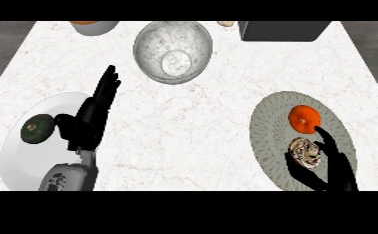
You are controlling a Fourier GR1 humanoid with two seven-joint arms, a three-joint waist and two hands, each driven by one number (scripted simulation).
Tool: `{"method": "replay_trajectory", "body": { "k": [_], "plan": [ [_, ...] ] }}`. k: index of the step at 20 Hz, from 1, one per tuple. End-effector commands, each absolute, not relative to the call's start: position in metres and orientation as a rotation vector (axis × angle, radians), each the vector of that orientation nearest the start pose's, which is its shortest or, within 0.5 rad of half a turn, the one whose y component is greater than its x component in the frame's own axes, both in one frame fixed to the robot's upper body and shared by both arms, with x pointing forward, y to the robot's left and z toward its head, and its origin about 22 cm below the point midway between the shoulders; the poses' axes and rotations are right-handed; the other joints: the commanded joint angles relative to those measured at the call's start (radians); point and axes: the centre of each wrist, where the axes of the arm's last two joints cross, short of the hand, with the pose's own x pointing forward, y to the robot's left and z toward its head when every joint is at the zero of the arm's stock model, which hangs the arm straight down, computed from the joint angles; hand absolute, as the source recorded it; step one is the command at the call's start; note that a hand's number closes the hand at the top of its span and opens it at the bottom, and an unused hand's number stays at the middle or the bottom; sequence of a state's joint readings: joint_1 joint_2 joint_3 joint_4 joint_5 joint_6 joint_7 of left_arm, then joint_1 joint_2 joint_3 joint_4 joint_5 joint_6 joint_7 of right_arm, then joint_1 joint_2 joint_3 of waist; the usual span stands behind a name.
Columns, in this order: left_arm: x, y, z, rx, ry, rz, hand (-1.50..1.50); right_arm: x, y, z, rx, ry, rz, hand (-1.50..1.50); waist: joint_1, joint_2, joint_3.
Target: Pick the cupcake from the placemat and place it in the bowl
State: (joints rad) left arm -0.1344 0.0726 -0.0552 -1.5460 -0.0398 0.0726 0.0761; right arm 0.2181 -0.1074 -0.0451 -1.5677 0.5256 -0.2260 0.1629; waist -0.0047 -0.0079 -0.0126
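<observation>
A white marbled counter (199,128) fills the head view, and everything else sits on it. Toward its right edge lies the largest item, a grey oval placemat (272,113) with a fine ribbed pattern. At the near left corner a round white plate (22,163) lies at the picture's left edge. At the middle of the far edge stands a mottled grey stone-like bowl (173,50), round and deep, with nothing visible inside it. A dark grey boxy object (284,30) sits at the far right corner, cut by the far edge. A pale round dish (94,26) shows at the far left, only its near rim in view, and a small tan lump (226,23) lies between the bowl and the dark box. On the placemat's near half rests the cupcake (305,153), brown and cream swirled on top, and just beyond it — close to touching — sits a round orange fruit (303,118). A dark green round vegetable (38,128) lies on the white plate's far part. The right hand (336,170) comes in at the near right corner, fingers and thumb spread on either side of the cupcake — around it but not closed on it. The left hand (92,115) rests open by the plate's right rim, fingers straight and pointing toward the far edge.
</observation>
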Motion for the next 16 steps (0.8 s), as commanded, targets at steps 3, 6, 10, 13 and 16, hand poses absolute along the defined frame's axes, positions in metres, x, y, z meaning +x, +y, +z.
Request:
{"method": "replay_trajectory", "body": {
  "k": [3, 6, 10, 13, 16],
  "plan": [
    [0.273, 0.205, 0.046, 0.067, -1.597, -0.112, 0.00, 0.191, -0.265, -0.048, -0.652, -1.180, 0.251, 1.50, 0.007, 0.007, 0.013],
    [0.269, 0.212, 0.027, 0.060, -1.592, -0.104, 0.00, 0.189, -0.257, -0.043, -0.635, -1.244, 0.228, 1.50, 0.005, 0.008, 0.013],
    [0.278, 0.209, 0.028, 0.013, -1.586, -0.169, 0.00, 0.209, -0.159, -0.016, -0.309, -1.506, 0.578, 1.50, 0.069, 0.016, 0.012],
    [0.279, 0.188, 0.033, -0.046, -1.604, -0.216, 0.00, 0.216, -0.101, 0.010, -0.028, -1.667, 0.879, 1.50, 0.157, 0.018, 0.013],
    [0.280, 0.191, 0.030, -0.026, -1.591, -0.194, 0.00, 0.213, -0.061, 0.039, 0.172, -1.762, 0.946, 1.50, 0.121, 0.015, 0.014]
  ]
}}
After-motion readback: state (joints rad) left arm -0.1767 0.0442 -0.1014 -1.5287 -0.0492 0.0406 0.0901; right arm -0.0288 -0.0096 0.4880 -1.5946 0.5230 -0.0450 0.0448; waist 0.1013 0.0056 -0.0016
